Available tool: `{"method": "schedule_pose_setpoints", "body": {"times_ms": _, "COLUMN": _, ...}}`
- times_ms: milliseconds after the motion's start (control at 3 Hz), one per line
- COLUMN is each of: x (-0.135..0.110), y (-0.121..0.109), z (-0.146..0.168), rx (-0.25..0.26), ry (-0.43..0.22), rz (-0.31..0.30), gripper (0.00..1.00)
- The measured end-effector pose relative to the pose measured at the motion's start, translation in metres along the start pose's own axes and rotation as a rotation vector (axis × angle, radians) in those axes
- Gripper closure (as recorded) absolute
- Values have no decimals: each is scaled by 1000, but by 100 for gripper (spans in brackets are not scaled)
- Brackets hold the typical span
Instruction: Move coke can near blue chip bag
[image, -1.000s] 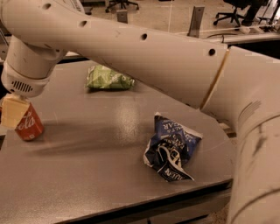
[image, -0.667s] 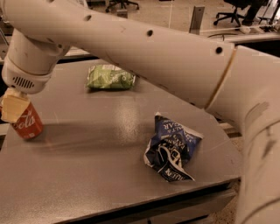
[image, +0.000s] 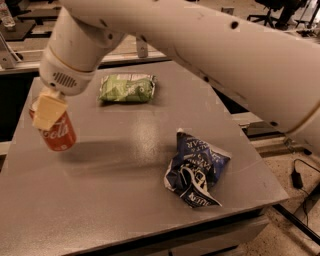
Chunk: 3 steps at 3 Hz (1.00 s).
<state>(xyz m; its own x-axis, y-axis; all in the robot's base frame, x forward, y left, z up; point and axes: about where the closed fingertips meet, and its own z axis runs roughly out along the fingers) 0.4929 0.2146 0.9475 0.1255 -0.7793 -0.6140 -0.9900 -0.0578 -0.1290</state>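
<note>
Gripper (image: 49, 115) low over the table's left side, fingers pinching coke can (image: 60, 137) at its upper end | can tilted, hanging just under the wrist | blue chip bag (image: 196, 170) crumpled front right on grey table (image: 115, 210), well apart from can | green chip bag (image: 127, 87) far, centre-left.

Gripper (image: 49, 115) (far left) around coke can (image: 60, 136)
</note>
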Motion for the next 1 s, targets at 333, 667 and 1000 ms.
{"method": "schedule_pose_setpoints", "body": {"times_ms": 333, "x": 41, "y": -1, "z": -25, "rx": -8, "ry": 16, "rz": 62, "gripper": 100}}
{"method": "schedule_pose_setpoints", "body": {"times_ms": 667, "x": 95, "y": 9, "z": -56, "rx": -8, "ry": 33, "rz": 142, "gripper": 100}}
{"method": "schedule_pose_setpoints", "body": {"times_ms": 1000, "x": 122, "y": 17, "z": -74, "rx": 4, "ry": 44, "rz": 179, "gripper": 100}}
